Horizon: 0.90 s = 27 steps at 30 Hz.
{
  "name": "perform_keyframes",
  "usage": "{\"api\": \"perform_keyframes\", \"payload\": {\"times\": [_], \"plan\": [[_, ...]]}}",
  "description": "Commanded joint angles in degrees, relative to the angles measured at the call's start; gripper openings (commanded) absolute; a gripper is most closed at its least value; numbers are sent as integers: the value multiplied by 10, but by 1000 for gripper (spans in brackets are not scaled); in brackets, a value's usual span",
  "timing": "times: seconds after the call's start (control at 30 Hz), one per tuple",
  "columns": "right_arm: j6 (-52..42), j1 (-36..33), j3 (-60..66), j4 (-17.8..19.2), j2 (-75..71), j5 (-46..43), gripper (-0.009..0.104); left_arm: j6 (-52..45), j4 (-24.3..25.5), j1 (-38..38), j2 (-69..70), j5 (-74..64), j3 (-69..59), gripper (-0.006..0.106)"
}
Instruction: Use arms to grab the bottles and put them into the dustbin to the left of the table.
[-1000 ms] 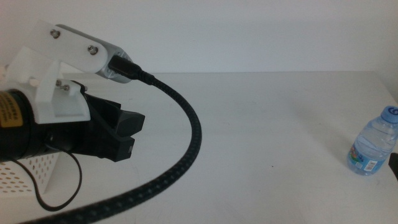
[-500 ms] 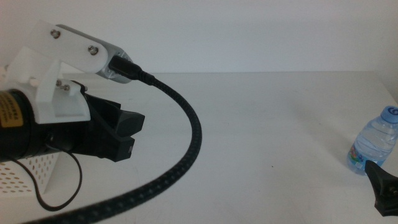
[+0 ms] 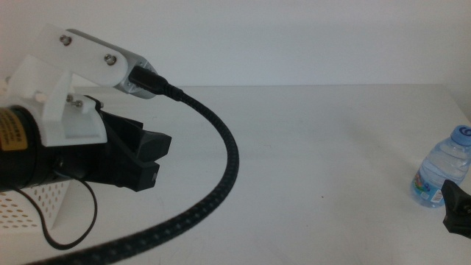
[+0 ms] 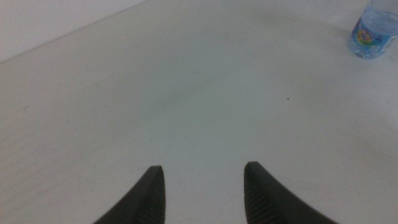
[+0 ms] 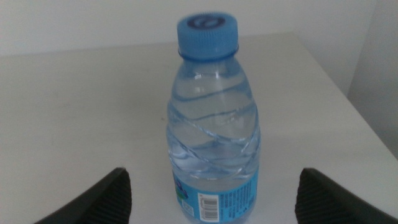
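Observation:
A small clear water bottle with a blue cap and blue label stands upright at the table's right edge. My right gripper shows only a dark tip just in front of it. In the right wrist view the bottle stands centred between the wide-open jaws of the right gripper, not touched by them. My left gripper hangs at the left above the dustbin, a white perforated basket. Its jaws are open and hold nothing, as seen for the left gripper; the bottle is far from it.
A thick black braided cable arcs from the left arm's white housing down to the picture's bottom edge. The white tabletop stretches between the two arms. A pale wall runs behind the table.
The right gripper's tip has come into the middle view at the bottom right, close to the water bottle. The left arm and the bottle have not moved.

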State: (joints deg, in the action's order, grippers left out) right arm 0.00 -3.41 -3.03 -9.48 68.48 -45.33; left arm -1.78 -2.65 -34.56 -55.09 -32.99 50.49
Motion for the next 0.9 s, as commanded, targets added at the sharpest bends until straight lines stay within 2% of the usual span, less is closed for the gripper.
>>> {"api": "perform_keyframes", "payload": {"times": [0.0, 0.27, 0.47, 0.63, 0.87], "plan": [[-8, 2, -10, 0, 9, -56, 74, 5, -3, -1, 9, 37, 15, 40], [-7, 2, -10, 0, 45, -76, 74, 5, -3, -1, 9, 37, 15, 40], [-7, 2, -11, 3, 74, -124, 74, 5, -2, -1, 9, 38, 15, 40], [-7, 2, -16, 33, 107, -188, 74, 5, -2, -1, 9, 38, 15, 40], [-10, 2, -46, 39, 158, -210, 82, 5, -2, -1, 9, 38, 15, 40]]}}
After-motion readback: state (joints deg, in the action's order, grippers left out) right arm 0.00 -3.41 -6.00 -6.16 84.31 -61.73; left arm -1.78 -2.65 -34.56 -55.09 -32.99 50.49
